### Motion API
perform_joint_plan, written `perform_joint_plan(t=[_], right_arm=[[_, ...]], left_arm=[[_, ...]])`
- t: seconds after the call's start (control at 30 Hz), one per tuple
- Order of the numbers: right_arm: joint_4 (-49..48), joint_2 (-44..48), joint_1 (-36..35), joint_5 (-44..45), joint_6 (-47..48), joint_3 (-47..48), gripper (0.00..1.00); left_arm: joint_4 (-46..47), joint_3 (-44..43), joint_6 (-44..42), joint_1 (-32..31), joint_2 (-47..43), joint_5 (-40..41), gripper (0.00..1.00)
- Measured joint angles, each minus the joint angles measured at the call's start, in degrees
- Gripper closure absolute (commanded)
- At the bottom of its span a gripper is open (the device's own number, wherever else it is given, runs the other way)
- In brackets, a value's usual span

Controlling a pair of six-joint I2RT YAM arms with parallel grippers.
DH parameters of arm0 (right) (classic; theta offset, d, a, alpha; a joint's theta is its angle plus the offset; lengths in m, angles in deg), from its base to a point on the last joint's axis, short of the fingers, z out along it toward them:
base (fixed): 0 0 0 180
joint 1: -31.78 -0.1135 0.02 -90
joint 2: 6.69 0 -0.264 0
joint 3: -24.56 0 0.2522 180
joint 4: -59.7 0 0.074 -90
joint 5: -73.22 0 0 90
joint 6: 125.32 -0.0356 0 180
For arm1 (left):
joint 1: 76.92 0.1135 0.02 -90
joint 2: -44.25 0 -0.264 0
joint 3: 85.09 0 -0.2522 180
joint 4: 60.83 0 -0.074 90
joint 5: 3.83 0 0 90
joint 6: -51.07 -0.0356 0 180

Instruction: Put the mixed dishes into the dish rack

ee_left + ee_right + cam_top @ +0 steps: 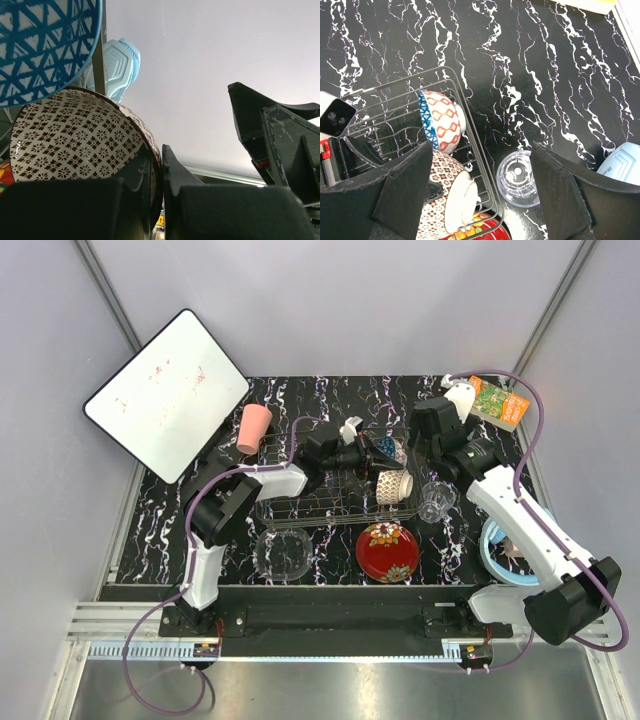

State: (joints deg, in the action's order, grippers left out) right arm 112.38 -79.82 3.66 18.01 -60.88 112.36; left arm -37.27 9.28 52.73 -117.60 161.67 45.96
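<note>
Looking into the dish rack (300, 505), you have two dishes at its right end, both tipped on their sides. The blue patterned bowl (440, 120) is toward the far side. The beige patterned bowl (450, 200) is just in front of it, nearer you. The rest of the wire grid looks bare from above, though your left arm covers much of its middle.

Your left gripper (159, 172) reaches into the rack, its fingers drawn close with the beige bowl's wall pinched between them. Your right gripper (482, 147) hovers over the rack's right end, spread wide and holding nothing.

The other dishes sit on the black marbled table (330, 395), outside the rack:
- The small clear glass (519, 177) stands upright and empty just past the rack's right edge.
- The red floral plate (388, 550) lies in front of the rack, with the clear glass bowl (283, 553) to its left. Neither holds anything.
- The pink plastic cup (254, 428) is behind the rack's left end, near the white board (165, 395). It seems to lie on its side.

Some of this you see only in part. The right wrist view cuts the plate off at its bottom edge. The left wrist view shows only a slice of the blue bowl in its top corner. The blue headphones (498, 550) are partly hidden under your right arm. In the left wrist view, black finger bodies block where the beige bowl meets the wires, so you cannot tell whether it rests on the rack or hangs in the grip.
</note>
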Motion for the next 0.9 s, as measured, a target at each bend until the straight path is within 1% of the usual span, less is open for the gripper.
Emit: perform_joint_plan(t=[0.23, 0.4, 0.5, 0.53, 0.57, 0.6, 0.63, 0.67, 0.7, 0.73, 0.8, 0.83, 0.87, 0.9], right_arm=[[-0.09, 0.0, 0.0, -1.01, -0.24, -0.15, 0.14], [-0.09, 0.0, 0.0, -1.4, -0.24, -0.15, 0.14], [-0.09, -0.02, 0.0, -1.44, -0.22, -0.15, 0.14], [-0.11, 0.0, 0.0, -1.44, -0.22, -0.15, 0.14], [-0.09, 0.0, 0.0, -1.49, -0.22, -0.15, 0.14], [-0.09, 0.0, 0.0, -1.51, -0.22, -0.15, 0.14], [-0.09, 0.0, 0.0, -1.53, -0.22, -0.15, 0.13], [-0.09, 0.0, 0.0, -1.53, -0.22, -0.15, 0.13], [-0.11, 0.0, 0.0, -1.55, -0.22, -0.15, 0.13], [-0.07, 0.0, 0.0, -1.55, -0.22, -0.15, 0.12], [-0.09, 0.0, 0.0, -1.6, -0.22, -0.15, 0.12], [-0.11, 0.0, 0.0, -1.66, -0.22, -0.15, 0.12], [-0.11, 0.0, 0.0, -1.84, -0.22, -0.15, 0.12], [-0.09, 0.0, 0.0, -1.95, -0.24, -0.15, 0.12]], left_arm=[[-0.07, 1.2, 1.62, -0.52, -0.02, 0.87, 1.0], [0.22, 5.68, 2.73, -0.98, -0.04, 2.89, 1.0], [0.79, 6.78, 3.72, -0.98, -0.04, 3.5, 1.0], [0.92, 6.78, 3.87, -0.98, -0.04, 3.58, 0.93], [1.07, 6.78, 4.09, -0.98, -0.04, 3.69, 0.79], [1.31, 6.78, 4.22, -0.98, -0.04, 3.72, 0.72], [1.6, 6.78, 4.39, -0.98, -0.04, 3.76, 0.62], [2.21, 6.78, 4.66, -1.01, -0.04, 3.8, 0.44], [2.93, 6.78, 4.92, -1.01, -0.04, 3.91, 0.39], [3.8, 6.78, 5.44, -1.03, -0.02, 4.07, 0.32], [5.62, 6.75, 5.7, -1.11, -0.04, 4.22, 0.14], [6.8, 6.75, 5.9, -1.14, -0.04, 4.26, 0.09], [7.76, 6.75, 5.99, -1.18, -0.04, 4.26, 0.01], [8.44, 6.73, 6.05, -1.22, -0.02, 4.26, 0.01]])
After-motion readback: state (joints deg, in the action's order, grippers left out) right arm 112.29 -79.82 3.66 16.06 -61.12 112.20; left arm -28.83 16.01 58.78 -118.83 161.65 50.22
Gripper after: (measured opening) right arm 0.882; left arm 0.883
